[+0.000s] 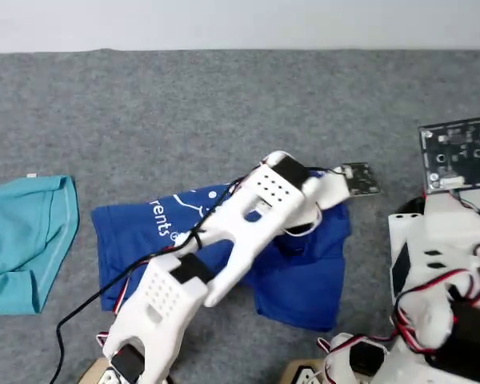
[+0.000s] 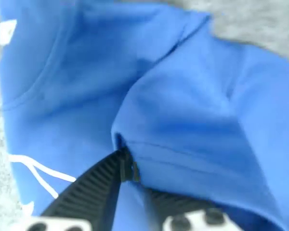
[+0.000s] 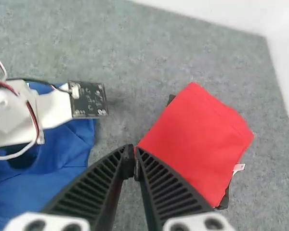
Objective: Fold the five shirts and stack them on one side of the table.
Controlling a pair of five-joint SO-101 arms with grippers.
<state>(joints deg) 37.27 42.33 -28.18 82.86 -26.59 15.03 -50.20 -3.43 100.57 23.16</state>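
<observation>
Nearest the lens in the high view we record the left arm (image 1: 224, 240), white, slanting across the blue shirt (image 1: 304, 280) and covering its middle, incl. part of the white print (image 1: 164, 216). Its wrist hides the grip point from above. The left wrist view settles it: the left claw (image 2: 127, 166) is clenched on a raised fold of the blue shirt (image 2: 183, 96), hem pinched btwn the black ribbed fingers (image 2: 86, 187). The shirt is rumpled, not folded flat, and lies on the grey table (image 1: 224, 104).

Other items, placed re the blue shirt:
- The teal shirt (image 1: 24, 240) lies beside its printed end, near but w/ a strip of table btwn, part folded.
- The right arm (image 1: 440, 280) sits off the opposite end, w/ the right camera board (image 1: 456, 156) above it.

In the right wrist view the red shirt (image 3: 197, 139), folded neat, lies beyond that same end of the blue shirt (image 3: 38, 178), apart from it. It rests on a dark layer (image 3: 222, 204) we cannot identify. The right claw (image 3: 135, 161) hangs above bare table btwn blue shirt and red shirt, jaws pressed together, nothing in them. The left camera board (image 3: 88, 99) shows at the blue shirt's edge.
</observation>
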